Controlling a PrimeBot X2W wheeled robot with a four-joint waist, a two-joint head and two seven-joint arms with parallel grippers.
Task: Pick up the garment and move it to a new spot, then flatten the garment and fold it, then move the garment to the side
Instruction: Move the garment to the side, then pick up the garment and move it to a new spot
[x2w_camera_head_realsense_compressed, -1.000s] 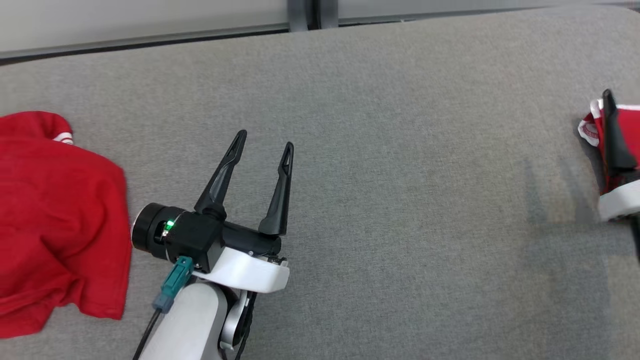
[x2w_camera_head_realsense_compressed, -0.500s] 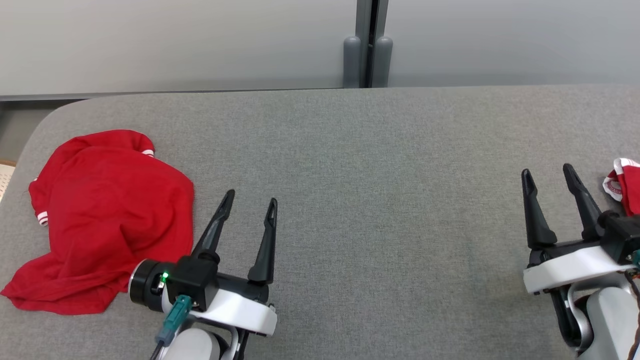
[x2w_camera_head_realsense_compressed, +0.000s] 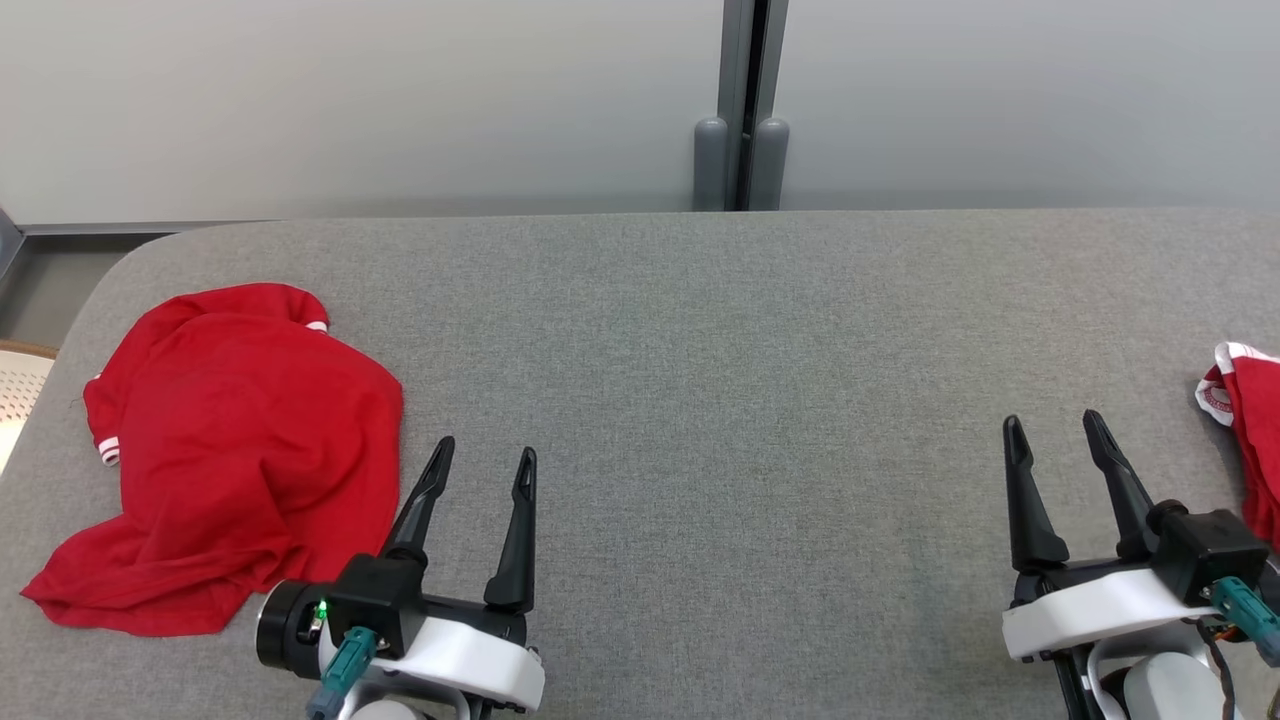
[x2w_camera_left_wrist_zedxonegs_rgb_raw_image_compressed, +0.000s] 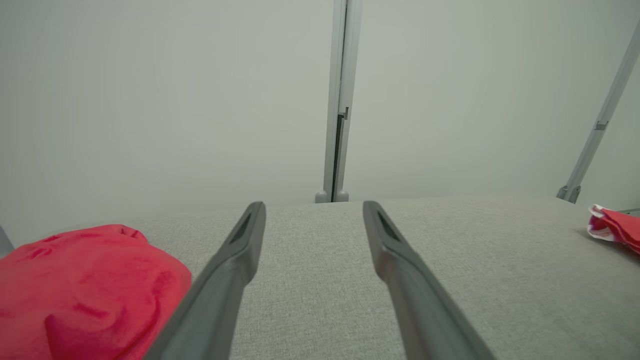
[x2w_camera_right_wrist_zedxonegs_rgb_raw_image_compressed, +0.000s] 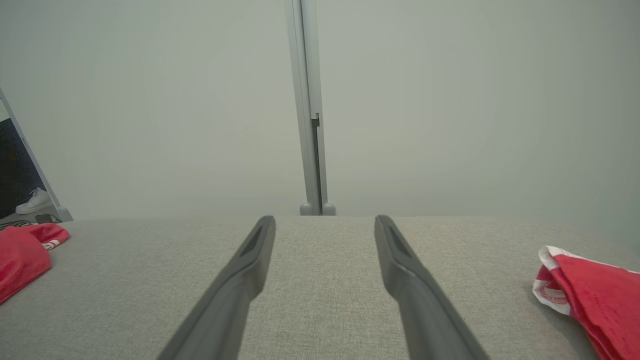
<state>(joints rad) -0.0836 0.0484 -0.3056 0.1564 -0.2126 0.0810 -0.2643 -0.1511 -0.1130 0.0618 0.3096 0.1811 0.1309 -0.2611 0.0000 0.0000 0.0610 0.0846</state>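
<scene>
Both arms are held well above the grey fabric-covered table (x2w_camera_head_realsense_compressed: 760, 330) right now, and neither one has anything in it. The left gripper (x2w_camera_head_realsense_compressed: 487, 447) sits at the bottom left of the head view. Its two long dark fingers are spread apart and point toward the wall, with bare grey cloth in the gap. Same deal for the right gripper (x2w_camera_head_realsense_compressed: 1053, 417) at the bottom right: fingers spread, nothing pinched. Both wrist views back that up, you see plain tabletop between the fingers (x2w_camera_left_wrist_zedxonegs_rgb_raw_image_compressed: 225, 280) each time.

The crumpled red cloth garment with white-striped sleeve cuffs (x2w_camera_head_realsense_compressed: 230, 450) lies in a rumpled heap on the table's left end, near the rounded corner. Its near right edge is just beside the left gripper's wrist, but the fingers aren't touching it. It's well apart from the right gripper.

There's also a second red garment with a white printed edge (x2w_camera_head_realsense_compressed: 1245, 440) at the far right of the table, partly cut off by the frame. It's just to the right of the right gripper and not touching it, as far as I can tell.

Behind the table is a pale grey wall panel (x2w_camera_head_realsense_compressed: 350, 100), split by a grey vertical post (x2w_camera_head_realsense_compressed: 742, 120). In the right wrist view a white sneaker (x2w_camera_right_wrist_zedxonegs_rgb_raw_image_compressed: 32, 201) sits on the floor past the table's left end.
</scene>
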